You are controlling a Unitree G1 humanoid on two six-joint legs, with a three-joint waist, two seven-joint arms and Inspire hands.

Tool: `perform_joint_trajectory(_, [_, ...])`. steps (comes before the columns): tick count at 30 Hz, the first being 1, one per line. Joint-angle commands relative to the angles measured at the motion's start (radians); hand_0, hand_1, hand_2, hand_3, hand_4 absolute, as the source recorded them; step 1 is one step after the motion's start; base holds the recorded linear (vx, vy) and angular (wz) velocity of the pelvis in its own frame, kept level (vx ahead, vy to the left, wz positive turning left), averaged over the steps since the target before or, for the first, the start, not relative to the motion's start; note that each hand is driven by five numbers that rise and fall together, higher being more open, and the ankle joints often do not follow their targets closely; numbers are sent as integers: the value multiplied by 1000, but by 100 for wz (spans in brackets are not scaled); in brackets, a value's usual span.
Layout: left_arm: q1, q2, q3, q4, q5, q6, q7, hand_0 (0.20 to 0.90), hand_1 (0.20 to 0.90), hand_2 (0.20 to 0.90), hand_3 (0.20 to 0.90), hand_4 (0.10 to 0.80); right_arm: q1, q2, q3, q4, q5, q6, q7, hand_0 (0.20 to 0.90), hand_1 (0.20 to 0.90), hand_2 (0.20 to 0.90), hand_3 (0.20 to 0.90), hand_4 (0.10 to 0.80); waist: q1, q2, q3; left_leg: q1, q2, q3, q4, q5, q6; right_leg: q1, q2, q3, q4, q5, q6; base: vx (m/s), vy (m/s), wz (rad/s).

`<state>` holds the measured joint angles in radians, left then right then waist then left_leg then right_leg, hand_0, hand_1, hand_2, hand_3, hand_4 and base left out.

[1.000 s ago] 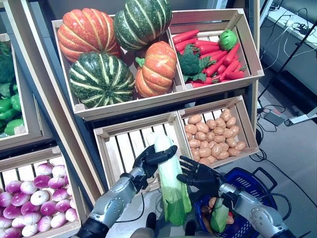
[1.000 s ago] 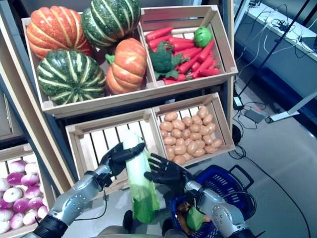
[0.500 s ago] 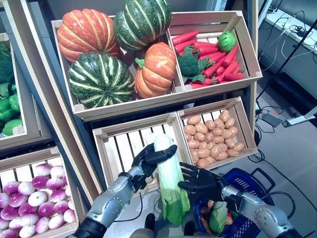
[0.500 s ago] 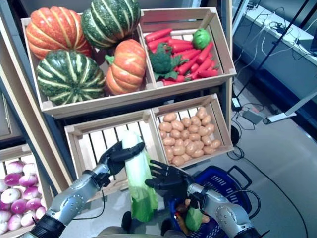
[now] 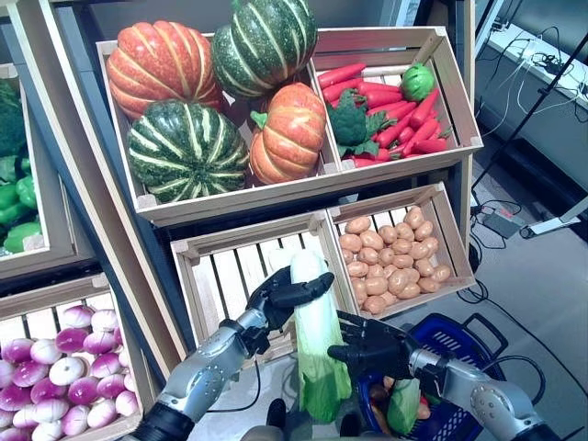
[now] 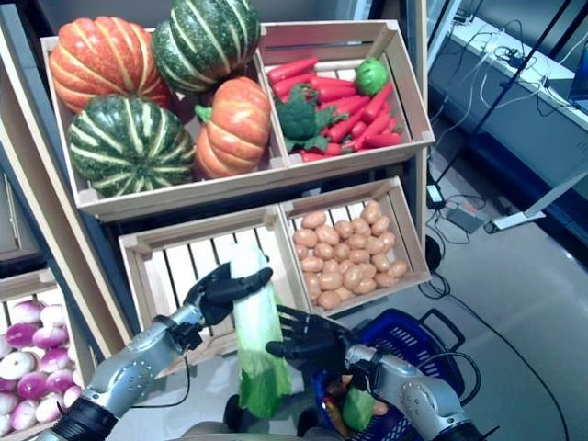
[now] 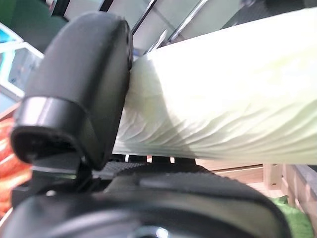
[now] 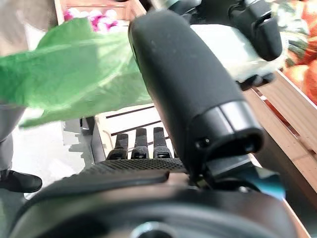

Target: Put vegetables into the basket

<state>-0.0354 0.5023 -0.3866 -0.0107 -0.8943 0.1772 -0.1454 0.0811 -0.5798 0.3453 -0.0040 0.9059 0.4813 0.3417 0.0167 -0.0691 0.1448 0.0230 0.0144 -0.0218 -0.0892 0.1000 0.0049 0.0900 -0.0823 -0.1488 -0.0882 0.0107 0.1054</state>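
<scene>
My left hand (image 5: 276, 296) is shut on the upper part of a long pale cabbage (image 5: 315, 331) with green leaves at its lower end. It holds the cabbage upright in front of the slatted crate (image 5: 234, 266). In the left wrist view the thumb (image 7: 79, 89) presses on the pale cabbage (image 7: 223, 94). My right hand (image 5: 372, 347) is open with its fingers spread, touching the cabbage's lower half from the right, just above the left rim of the blue basket (image 5: 459, 335). A green leafy vegetable (image 5: 404, 404) and orange pieces lie in the basket. The right wrist view shows the cabbage's green leaves (image 8: 74, 84).
The wooden stand (image 5: 303, 184) with slanted crates rises right behind the hands. A crate of small brown potatoes (image 5: 395, 257) is just above the basket. The basket stands on the grey floor (image 5: 533, 294), with cables to the right.
My right hand has sunk a little and come closer against the cabbage. My left hand still holds the cabbage in about the same place. The view has shifted slightly.
</scene>
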Motion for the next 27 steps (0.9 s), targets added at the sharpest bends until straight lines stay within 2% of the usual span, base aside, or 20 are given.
perform_joint_trajectory(1, [-104,-41,-50,-150,-5,-109,-141,300,300,300,300,400,-97,-10,50,-36,22,-17,68,900,900,900,900,800,12,-12,-70,45,43,14,8,-81,-34,-28,-82,-3,14,71,54,0,0,0])
perform_joint_trajectory(14, [-155,9,-124,-204,32,-151,-299,300,300,300,300,400,-122,-43,94,-40,7,36,92,900,900,900,900,800,3,-9,-84,44,43,14,2,-78,-29,-31,-77,14,11,72,56,0,0,0])
perform_joint_trajectory(21, [-174,41,-133,-222,16,-198,-286,300,300,300,300,400,-128,-62,103,-27,10,50,105,900,900,900,900,800,1,-9,-91,43,42,12,2,-76,-30,-31,-75,22,9,73,58,0,0,0])
perform_joint_trajectory(27, [-160,20,-114,-233,-85,-192,-288,300,300,300,300,400,-111,-58,95,-28,25,52,107,900,900,900,900,800,1,-10,-93,40,42,7,2,-76,-30,-32,-72,24,7,74,55,0,0,0])
